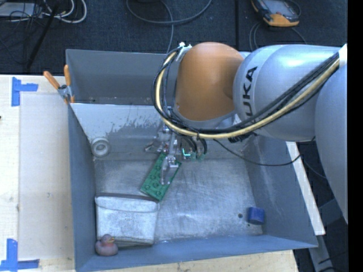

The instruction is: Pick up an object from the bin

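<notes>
A: What did the orange cover (207,81) hide?
B: The top of the gripper (169,162) and part of the bin's (113,84) back wall.
A: And the green board (156,183)?
B: Its upper end lay under the gripper; whether they touched, I couldn't tell.
A: The brownish lump (106,246) in the near left corner?
B: A small toy duck. The arm (295,89) was cut off at the right edge.

Bare floor (211,200) lies open between the green board (155,183) and blue block (256,215).
</notes>
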`<state>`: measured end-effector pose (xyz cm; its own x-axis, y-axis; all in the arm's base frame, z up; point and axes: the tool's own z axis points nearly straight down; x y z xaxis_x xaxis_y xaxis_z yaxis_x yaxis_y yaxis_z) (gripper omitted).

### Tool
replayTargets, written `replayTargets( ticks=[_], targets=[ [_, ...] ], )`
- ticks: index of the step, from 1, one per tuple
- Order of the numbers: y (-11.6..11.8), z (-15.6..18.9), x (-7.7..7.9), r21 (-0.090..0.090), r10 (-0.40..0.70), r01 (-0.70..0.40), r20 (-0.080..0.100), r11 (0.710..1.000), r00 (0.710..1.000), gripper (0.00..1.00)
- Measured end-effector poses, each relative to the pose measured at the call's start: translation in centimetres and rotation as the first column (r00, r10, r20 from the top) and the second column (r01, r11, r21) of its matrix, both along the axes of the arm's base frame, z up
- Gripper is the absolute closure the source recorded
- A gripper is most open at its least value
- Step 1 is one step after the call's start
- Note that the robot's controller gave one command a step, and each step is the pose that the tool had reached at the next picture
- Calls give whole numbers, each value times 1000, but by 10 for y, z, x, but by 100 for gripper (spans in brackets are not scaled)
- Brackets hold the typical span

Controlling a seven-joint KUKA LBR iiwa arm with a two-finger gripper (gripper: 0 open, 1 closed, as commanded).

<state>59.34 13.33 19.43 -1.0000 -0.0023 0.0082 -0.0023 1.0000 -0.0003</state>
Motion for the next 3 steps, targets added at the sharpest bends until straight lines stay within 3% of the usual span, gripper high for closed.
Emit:
replayTargets(
  ticks=[1, 2, 3],
  targets=[
    [-36, -109, 0, 2, -159, 159, 8, 987, 987, 0],
    [-37, -105, 1, 3, -160, 160, 13, 987, 987, 100],
    [-42, 33, 7, 3, -138, 138, 16, 990, 990, 100]
  ],
)
